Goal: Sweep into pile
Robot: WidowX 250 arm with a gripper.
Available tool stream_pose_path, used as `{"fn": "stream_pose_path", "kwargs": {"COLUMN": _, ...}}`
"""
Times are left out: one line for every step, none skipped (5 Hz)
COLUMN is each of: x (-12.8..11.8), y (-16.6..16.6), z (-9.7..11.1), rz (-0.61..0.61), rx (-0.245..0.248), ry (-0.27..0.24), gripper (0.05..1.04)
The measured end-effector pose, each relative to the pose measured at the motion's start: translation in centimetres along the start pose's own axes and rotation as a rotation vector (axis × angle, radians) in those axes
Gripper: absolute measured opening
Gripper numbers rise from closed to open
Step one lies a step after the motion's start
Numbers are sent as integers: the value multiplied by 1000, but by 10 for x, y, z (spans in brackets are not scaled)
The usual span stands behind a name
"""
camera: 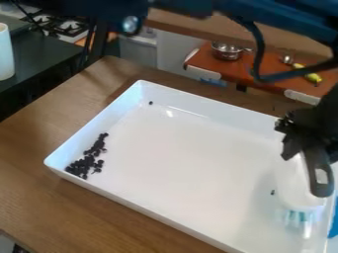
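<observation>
Nearest, at the lower left of the frame, is the wooden desk [86, 212], and on it lies a large white tray [178, 170] with raised walls, set at a slant. At the lower right edge, just beside the tray, is a bit of something blue [334, 222]. Inside the tray at the right is the brush [295, 185], white with a dark handle and pale blue bristles pointing down; the fingers of the black gripper [295, 141] pinch it. Just left of the brush lies one small dark piece [273, 192]. Most of the dark pieces [88, 160] form a loose, elongated cluster along the tray's left wall, and one stray piece [150, 103] sits near its far corner. Beyond, at the upper right, a reddish-orange surface [254, 74] carries a metal pot [227, 51] and a yellow item [312, 77]. At the upper left are a dark counter [46, 54], a white cylinder [5, 52] and a stove [66, 27].
</observation>
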State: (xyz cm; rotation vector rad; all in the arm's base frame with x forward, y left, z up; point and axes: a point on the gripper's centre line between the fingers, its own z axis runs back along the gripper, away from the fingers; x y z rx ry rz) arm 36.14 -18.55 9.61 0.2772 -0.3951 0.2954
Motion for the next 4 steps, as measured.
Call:
{"fn": "stream_pose_path", "kwargs": {"x": -10, "y": -5, "z": -12, "rz": -78, "rx": -14, "ry": -48, "gripper": 547}}
{"fn": "stream_pose_path", "kwargs": {"x": -6, "y": -8, "z": -12, "rz": -121, "rx": -36, "ry": -78, "gripper": 849}}
{"fn": "stream_pose_path", "kwargs": {"x": 4, "y": 0, "z": 14, "rz": -149, "rx": -76, "ry": -72, "gripper": 1011}}
{"fn": "stream_pose_path", "kwargs": {"x": 28, "y": 23, "z": 62, "rz": -68, "rx": -196, "ry": -100, "gripper": 1007}}
